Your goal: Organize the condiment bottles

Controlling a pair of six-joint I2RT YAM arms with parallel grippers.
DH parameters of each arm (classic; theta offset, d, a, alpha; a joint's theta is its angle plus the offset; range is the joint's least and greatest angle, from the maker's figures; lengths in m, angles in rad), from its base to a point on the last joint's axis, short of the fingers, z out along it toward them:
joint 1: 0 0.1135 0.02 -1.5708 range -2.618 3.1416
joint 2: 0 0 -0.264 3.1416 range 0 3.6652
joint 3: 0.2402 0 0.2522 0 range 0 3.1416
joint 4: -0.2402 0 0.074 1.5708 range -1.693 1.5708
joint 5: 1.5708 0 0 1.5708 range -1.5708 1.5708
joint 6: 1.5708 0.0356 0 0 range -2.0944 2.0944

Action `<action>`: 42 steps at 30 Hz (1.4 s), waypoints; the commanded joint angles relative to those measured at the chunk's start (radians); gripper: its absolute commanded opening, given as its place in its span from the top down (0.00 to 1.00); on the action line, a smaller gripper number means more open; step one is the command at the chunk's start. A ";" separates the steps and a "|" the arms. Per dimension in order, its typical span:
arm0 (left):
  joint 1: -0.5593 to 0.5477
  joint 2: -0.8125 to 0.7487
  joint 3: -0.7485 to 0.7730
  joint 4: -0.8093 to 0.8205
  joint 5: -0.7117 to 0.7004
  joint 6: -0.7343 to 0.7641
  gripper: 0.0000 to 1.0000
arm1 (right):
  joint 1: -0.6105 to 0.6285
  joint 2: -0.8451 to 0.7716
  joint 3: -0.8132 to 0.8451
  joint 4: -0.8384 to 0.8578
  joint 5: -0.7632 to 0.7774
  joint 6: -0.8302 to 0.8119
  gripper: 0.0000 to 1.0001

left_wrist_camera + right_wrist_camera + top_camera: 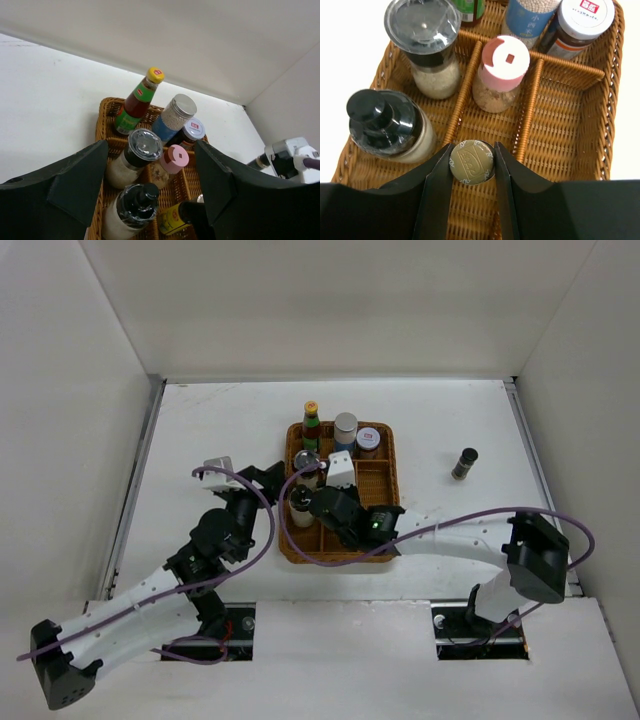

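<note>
One gold-capped bottle (pixel 472 162) hangs cap-pinched in the right gripper (pixel 472 149), presumably for upright seating in the tray (pixel 607 100); left gripper (pixel 151 146) spread wide.

Hidden: gold-capped bottle (pixel 472 162) body, beneath its own cap. Cut by right wrist view's top edge: green-red bottle (pixel 469 9), blue-banded shaker (pixel 532 17). Too small to read: dark bottle (pixel 464 463) label, near worktop (pixel 220 430) right edge.
</note>
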 commanded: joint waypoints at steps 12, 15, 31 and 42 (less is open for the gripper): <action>0.020 -0.038 -0.016 -0.028 -0.079 -0.034 0.28 | 0.014 -0.092 -0.053 0.088 0.036 0.084 0.45; 0.016 -0.018 -0.010 -0.020 -0.074 -0.034 0.28 | 0.014 -0.136 -0.073 0.087 0.029 0.089 0.38; 0.014 0.001 -0.008 -0.009 -0.055 -0.031 0.28 | -0.283 -0.587 -0.258 0.074 0.003 0.078 0.44; -0.020 0.004 -0.051 0.014 -0.016 -0.052 0.28 | -0.990 -0.232 -0.104 -0.058 -0.101 0.038 0.18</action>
